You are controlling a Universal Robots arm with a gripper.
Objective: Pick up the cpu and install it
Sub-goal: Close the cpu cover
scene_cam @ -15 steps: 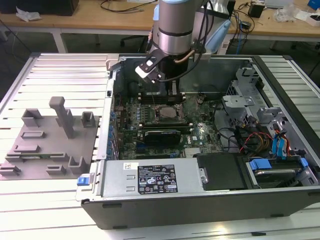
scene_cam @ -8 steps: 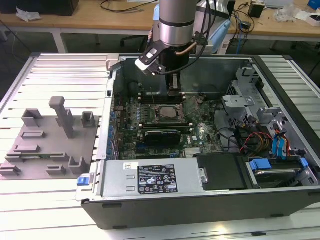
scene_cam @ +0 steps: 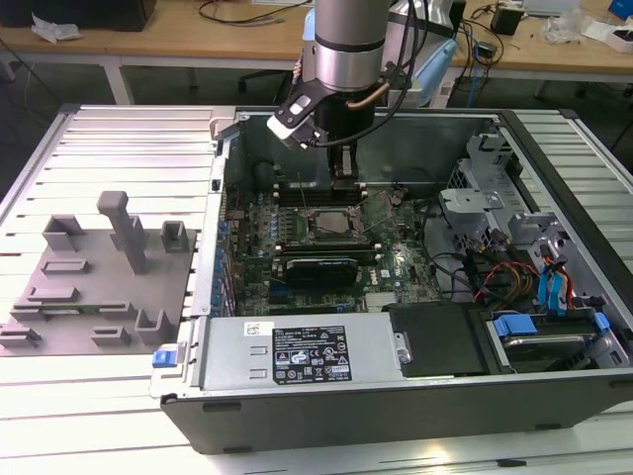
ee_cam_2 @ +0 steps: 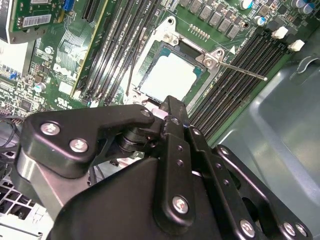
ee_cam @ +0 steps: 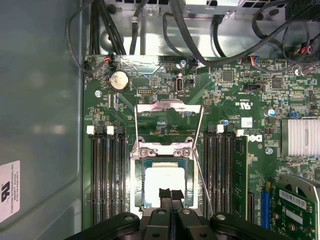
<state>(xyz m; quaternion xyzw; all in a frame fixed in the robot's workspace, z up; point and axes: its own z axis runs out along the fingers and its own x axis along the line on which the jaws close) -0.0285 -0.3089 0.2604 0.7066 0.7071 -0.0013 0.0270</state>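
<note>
The cpu [ee_cam: 165,181] is a pale silver square lying flat inside the open socket [ee_cam: 137,187] on the green motherboard. It also shows in the second wrist view as the cpu [ee_cam_2: 169,75] and in the exterior view as the cpu [scene_cam: 329,223]. The socket's metal load plate [ee_cam: 168,107] stands raised, and its wire lever [ee_cam: 202,180] is swung out to one side. My gripper [ee_cam: 170,194] hangs above the cpu's edge with its two black fingertips pressed together, shut, and nothing shows between them. In the exterior view my gripper [scene_cam: 343,183] is a little above the socket, inside the case.
Black memory slots [ee_cam: 107,175] flank the socket on both sides. A long black expansion card [scene_cam: 316,269] lies close to the socket. A power supply [scene_cam: 297,351], drive bays and cables [scene_cam: 495,272] crowd the case. A grey fixture [scene_cam: 99,287] stands at the exterior view's left.
</note>
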